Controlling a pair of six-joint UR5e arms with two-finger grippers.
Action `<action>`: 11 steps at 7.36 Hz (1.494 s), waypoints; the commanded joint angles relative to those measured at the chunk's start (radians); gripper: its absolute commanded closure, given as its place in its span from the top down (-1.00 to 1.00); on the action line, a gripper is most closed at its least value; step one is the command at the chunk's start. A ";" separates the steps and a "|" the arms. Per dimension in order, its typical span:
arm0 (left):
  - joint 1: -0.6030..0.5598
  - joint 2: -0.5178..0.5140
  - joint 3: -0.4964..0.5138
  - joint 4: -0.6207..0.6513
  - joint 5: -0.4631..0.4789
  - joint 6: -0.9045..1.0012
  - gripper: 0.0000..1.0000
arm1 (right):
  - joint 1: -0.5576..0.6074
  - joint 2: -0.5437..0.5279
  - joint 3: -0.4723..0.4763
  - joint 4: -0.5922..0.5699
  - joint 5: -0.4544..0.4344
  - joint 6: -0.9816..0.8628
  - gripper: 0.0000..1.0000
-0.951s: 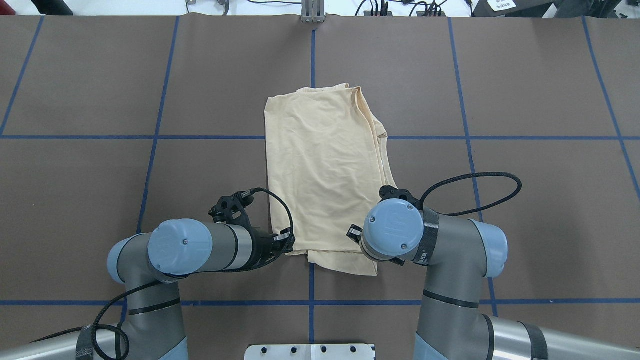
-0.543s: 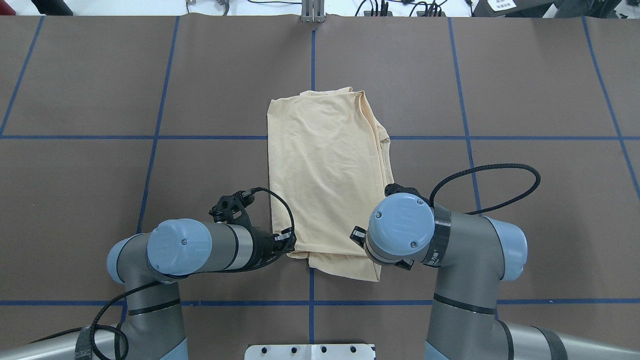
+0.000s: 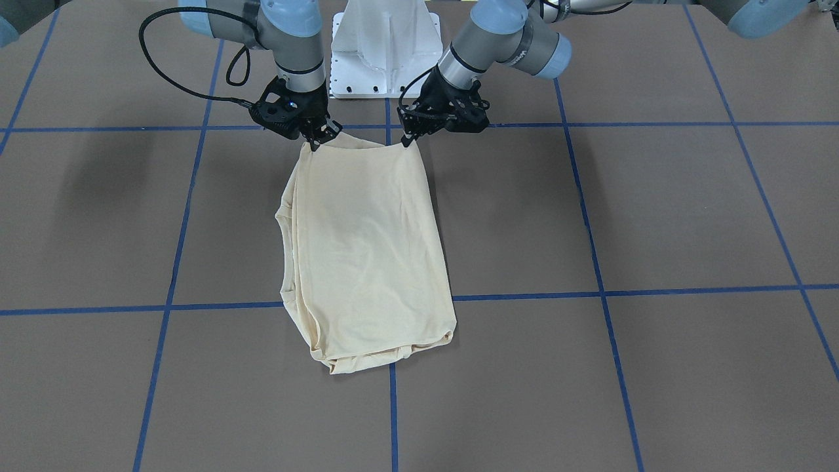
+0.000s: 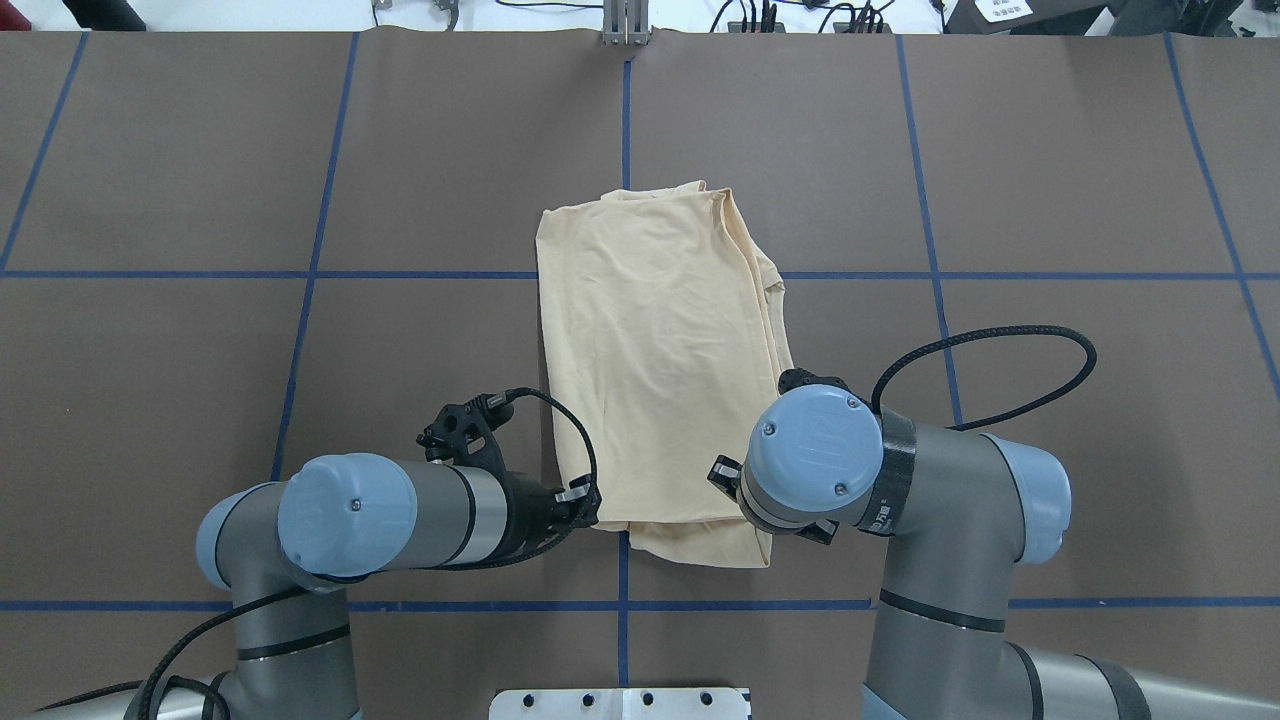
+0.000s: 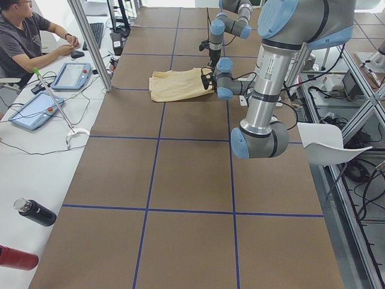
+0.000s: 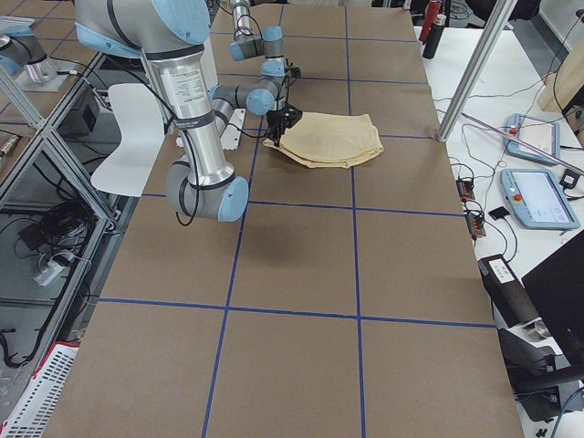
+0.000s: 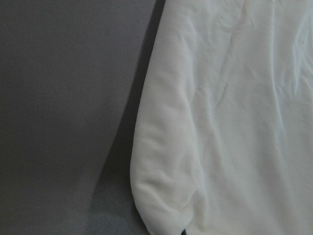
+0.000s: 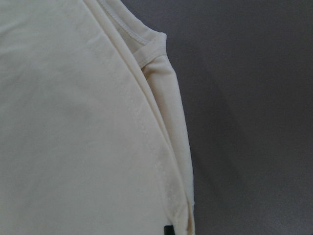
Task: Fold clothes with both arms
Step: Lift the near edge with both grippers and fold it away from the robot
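You see the shirt (image 4: 660, 360) in the middle of the overhead frame, on the brown table (image 4: 1000, 150) with blue lines. It is folded into a long soft rectangle of thin, lightly wrinkled cream cloth. The front-facing view shows what the wrists hide from above: the left gripper (image 3: 409, 137) and the right gripper (image 3: 316, 141) each pinch one corner of the shirt's upper edge, fingers pressed on the cloth, and only the right wrist view shows the stitched hems stacked in layers. Wide brown surface spreads left, right and beyond the shirt, whose edges lie well apart from the table's edges.
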 commanded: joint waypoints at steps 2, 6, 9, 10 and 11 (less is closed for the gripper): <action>0.101 0.015 -0.091 0.110 0.002 0.000 -1.00 | -0.074 -0.036 0.041 -0.001 0.003 -0.004 -1.00; 0.091 0.018 -0.120 0.110 -0.001 0.003 -1.00 | -0.052 -0.038 0.081 0.001 0.020 -0.017 -1.00; -0.012 0.016 -0.140 0.112 -0.003 0.070 -1.00 | 0.066 -0.027 0.073 0.011 0.017 -0.134 -1.00; -0.056 0.016 -0.142 0.119 -0.003 0.118 -1.00 | 0.114 -0.006 0.070 0.011 0.017 -0.160 -1.00; -0.093 0.012 -0.146 0.162 -0.004 0.158 -1.00 | 0.151 0.032 0.055 0.011 0.015 -0.196 -1.00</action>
